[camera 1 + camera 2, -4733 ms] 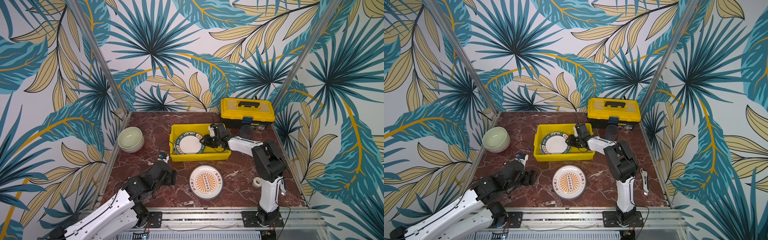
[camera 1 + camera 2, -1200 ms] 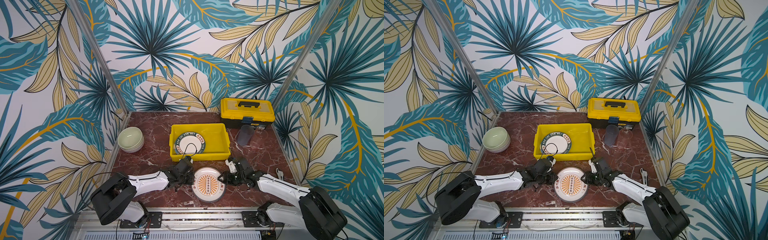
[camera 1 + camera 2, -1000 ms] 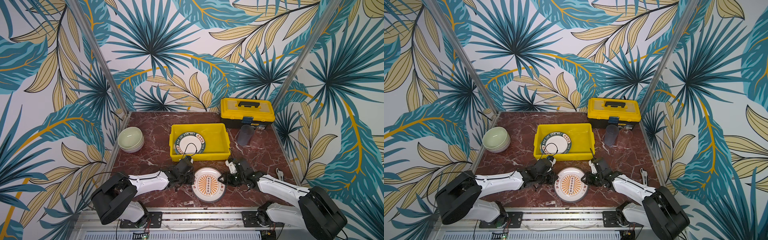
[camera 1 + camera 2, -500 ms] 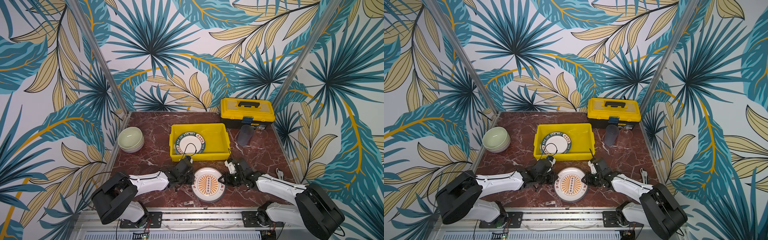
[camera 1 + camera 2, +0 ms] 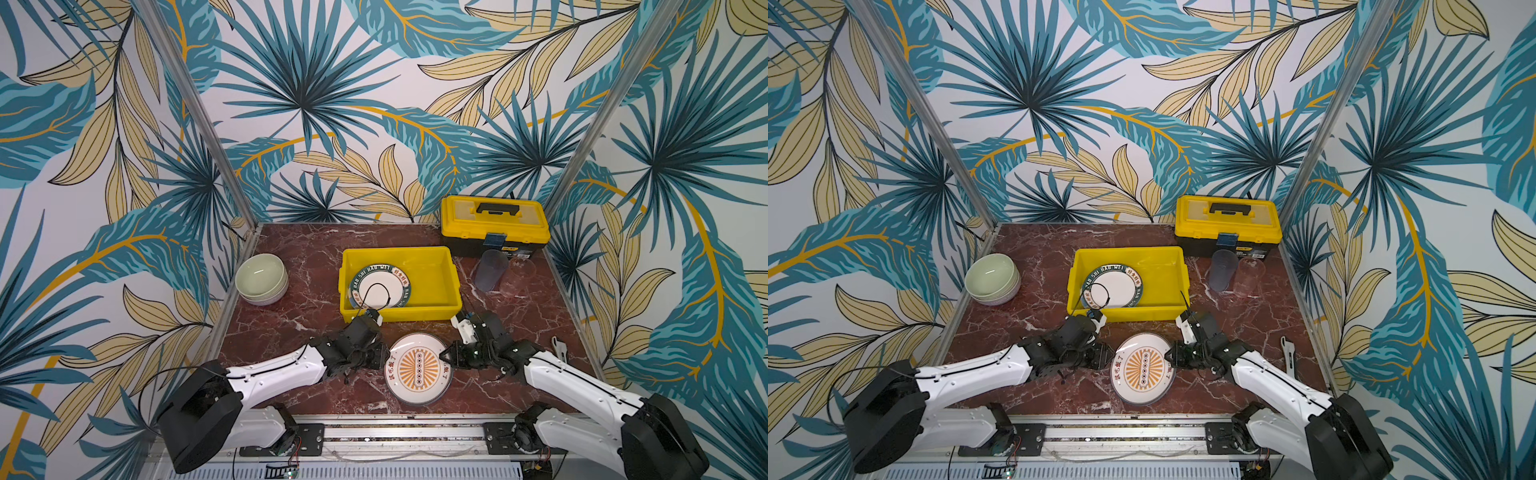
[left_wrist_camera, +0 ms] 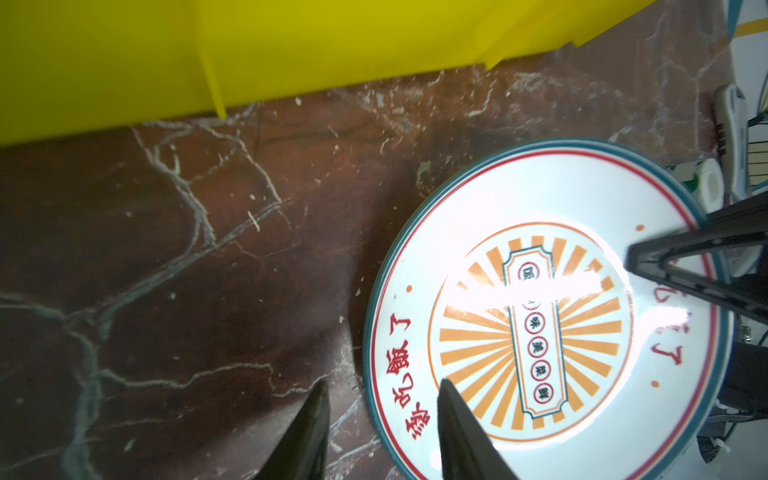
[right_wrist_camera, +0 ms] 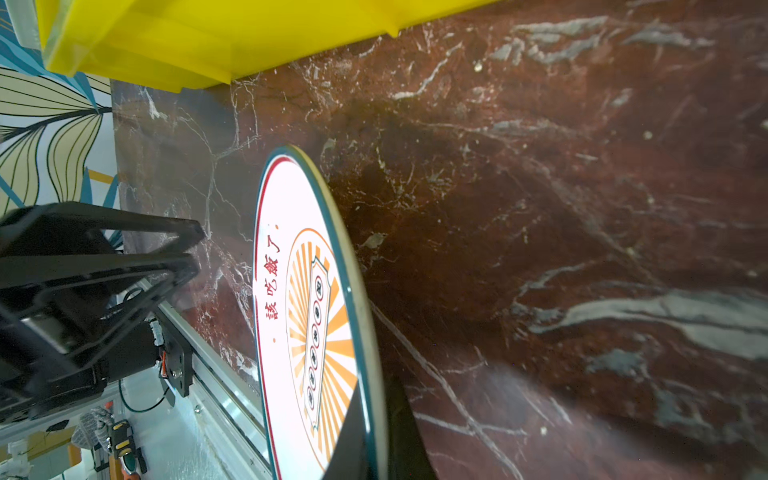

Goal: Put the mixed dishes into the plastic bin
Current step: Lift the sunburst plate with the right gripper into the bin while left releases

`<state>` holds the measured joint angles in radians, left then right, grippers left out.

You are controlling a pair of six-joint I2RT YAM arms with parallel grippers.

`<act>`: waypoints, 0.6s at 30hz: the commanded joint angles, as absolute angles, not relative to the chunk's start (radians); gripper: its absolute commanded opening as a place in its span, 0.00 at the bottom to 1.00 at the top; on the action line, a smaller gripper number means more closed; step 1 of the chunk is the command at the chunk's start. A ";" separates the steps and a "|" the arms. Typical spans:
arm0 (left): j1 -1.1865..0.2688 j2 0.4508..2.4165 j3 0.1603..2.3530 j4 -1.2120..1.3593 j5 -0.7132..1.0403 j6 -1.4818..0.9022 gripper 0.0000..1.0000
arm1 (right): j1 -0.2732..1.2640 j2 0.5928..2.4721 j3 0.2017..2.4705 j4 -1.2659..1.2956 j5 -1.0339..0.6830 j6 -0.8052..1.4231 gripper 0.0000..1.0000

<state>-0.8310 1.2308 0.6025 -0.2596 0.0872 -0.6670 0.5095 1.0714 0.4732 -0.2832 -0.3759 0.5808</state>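
The white plate with the orange sunburst (image 5: 417,368) (image 5: 1144,369) is held up over the table's front, just before the yellow plastic bin (image 5: 401,316) (image 5: 1129,312). My right gripper (image 5: 446,358) (image 7: 376,415) is shut on the plate's right rim, one finger above it and one below. My left gripper (image 5: 380,359) (image 6: 383,383) is open at the plate's left rim (image 6: 540,324), one finger over the plate and one over the table. A lettered dark-rimmed plate (image 5: 380,286) lies in the bin. Stacked pale green bowls (image 5: 261,278) stand at the left. Two clear tumblers (image 5: 490,270) (image 5: 517,276) stand to the right of the bin.
A yellow lidded toolbox (image 5: 494,222) with a black handle stands at the back right, behind the tumblers. A small white tool (image 5: 559,347) lies near the right edge. The bin's front wall (image 6: 291,50) (image 7: 208,41) is close behind both grippers.
My left gripper has opened off the plate's left rim. My right gripper has closed on the plate's right rim. The plate has come up off the table.
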 commanded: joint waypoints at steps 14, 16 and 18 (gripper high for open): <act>-0.810 0.925 0.612 -0.525 -0.028 -0.614 0.77 | 0.511 0.956 0.677 -0.517 -0.330 0.492 0.01; -0.809 0.890 0.606 -0.536 -0.050 -0.614 0.78 | 0.511 0.936 0.715 -0.529 -0.314 0.487 0.01; -0.807 0.856 0.602 -0.542 -0.094 -0.612 0.81 | 0.511 0.929 0.756 -0.545 -0.276 0.482 0.01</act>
<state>-0.8143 0.8951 0.6071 -0.5049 -0.0319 -0.6300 0.5095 0.9546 0.7017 -0.5262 -0.3111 0.4984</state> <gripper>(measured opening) 0.799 0.082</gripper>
